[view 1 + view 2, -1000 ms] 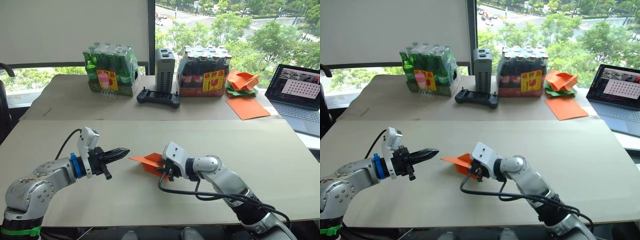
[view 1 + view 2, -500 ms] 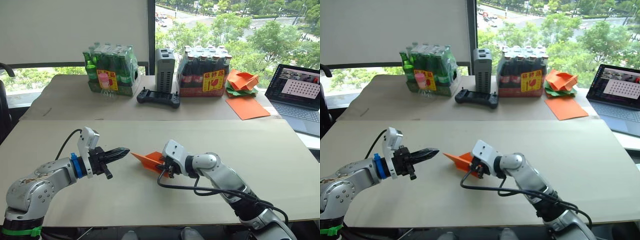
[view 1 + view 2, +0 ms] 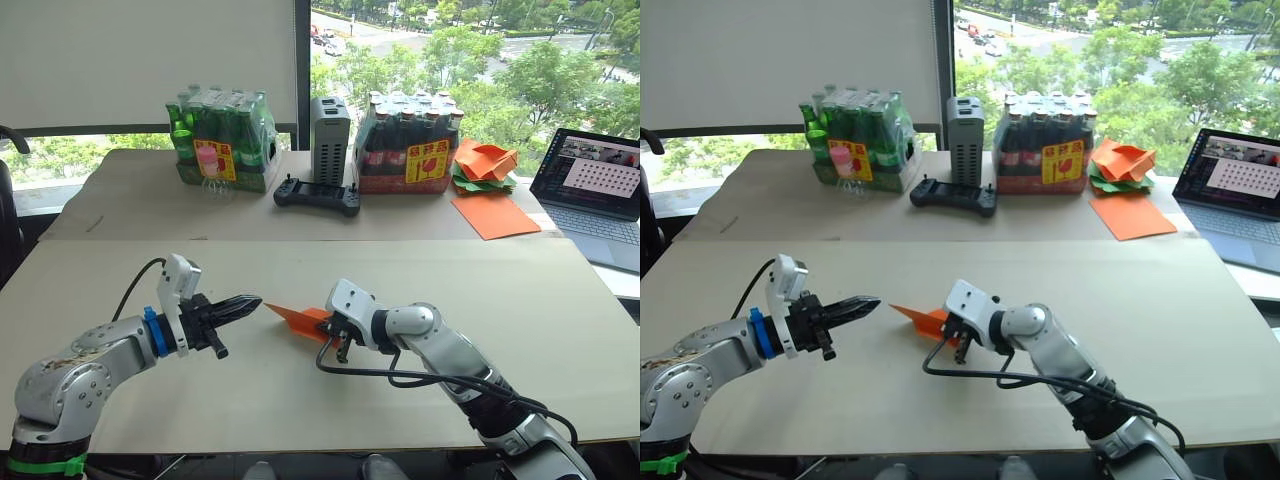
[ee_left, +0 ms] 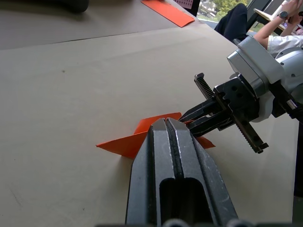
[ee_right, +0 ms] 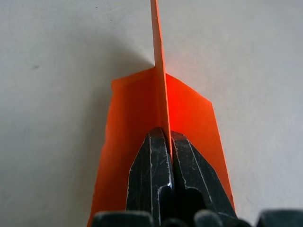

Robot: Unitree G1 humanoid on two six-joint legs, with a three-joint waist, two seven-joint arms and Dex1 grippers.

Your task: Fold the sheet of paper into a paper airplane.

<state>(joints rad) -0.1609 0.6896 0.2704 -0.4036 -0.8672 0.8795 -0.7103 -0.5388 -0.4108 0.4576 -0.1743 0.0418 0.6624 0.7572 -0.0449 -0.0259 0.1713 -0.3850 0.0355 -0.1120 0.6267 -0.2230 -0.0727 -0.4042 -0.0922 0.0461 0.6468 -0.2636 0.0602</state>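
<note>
Orange paper airplane (image 3: 298, 318), folded pointed wedge, pinched in right tool (image 3: 338, 330).

Office or lab: high window (image 3: 450, 50) over treetops, open laptop (image 3: 592, 185), paper-covered tables (image 3: 300, 210), shrink-wrapped bottle packs (image 3: 222, 150).

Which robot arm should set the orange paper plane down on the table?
The right one, probably. Its right pincer is already shut on the small orange folded paper airplane, pinching its upright keel. The left pincer is shut, holds nothing, and hangs beside the nose.
</note>
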